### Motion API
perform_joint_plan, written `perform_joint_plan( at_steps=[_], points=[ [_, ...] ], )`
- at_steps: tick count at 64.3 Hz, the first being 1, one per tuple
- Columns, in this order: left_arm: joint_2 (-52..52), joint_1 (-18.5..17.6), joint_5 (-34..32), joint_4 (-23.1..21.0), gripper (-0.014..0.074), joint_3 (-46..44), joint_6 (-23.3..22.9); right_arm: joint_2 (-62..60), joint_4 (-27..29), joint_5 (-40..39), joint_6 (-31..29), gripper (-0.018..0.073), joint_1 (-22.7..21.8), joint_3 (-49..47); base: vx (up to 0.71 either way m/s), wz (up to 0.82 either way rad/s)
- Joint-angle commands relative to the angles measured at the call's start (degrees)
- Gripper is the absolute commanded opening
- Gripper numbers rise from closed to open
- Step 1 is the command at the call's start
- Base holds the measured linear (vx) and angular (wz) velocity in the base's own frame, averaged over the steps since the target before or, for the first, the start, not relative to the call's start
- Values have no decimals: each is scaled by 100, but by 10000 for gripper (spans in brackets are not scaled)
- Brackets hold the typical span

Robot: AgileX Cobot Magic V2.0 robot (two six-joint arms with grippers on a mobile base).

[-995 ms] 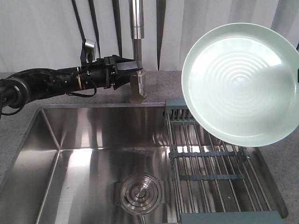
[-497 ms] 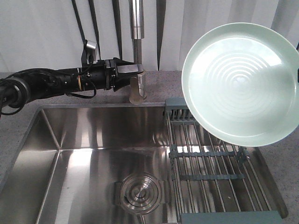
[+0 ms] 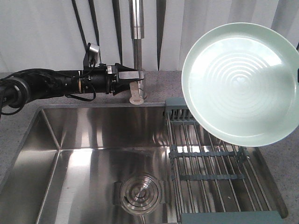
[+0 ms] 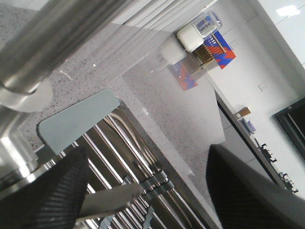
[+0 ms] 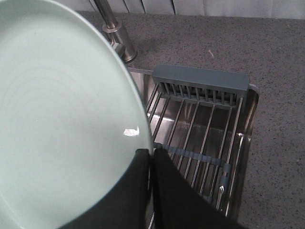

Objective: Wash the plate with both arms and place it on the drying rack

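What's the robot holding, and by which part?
The right gripper pinches the plate by its rim. The left gripper is open, clamping nothing.

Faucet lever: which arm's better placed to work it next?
Left. The left gripper is open at the faucet lever, jaws either side. The right gripper is shut on the plate above the drying rack.
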Motion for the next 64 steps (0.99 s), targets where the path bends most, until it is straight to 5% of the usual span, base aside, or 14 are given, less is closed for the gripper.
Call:
perform_joint_plan(
  at_steps=[1, 43, 64],
  points=[
    [-368, -58, -1278, -144, 507, -159, -46, -94, 319, -224, -26, -6, -32, -129, 0, 0],
    [-368, -114, -1278, 144, 507, -154, -46, -94, 319, -224, -26, -6, -32, -129, 0, 0],
    [-368, 9, -874, -269, 507, -154, -46, -94, 319, -237, -26, -6, -32, -129, 0, 0]
  ],
)
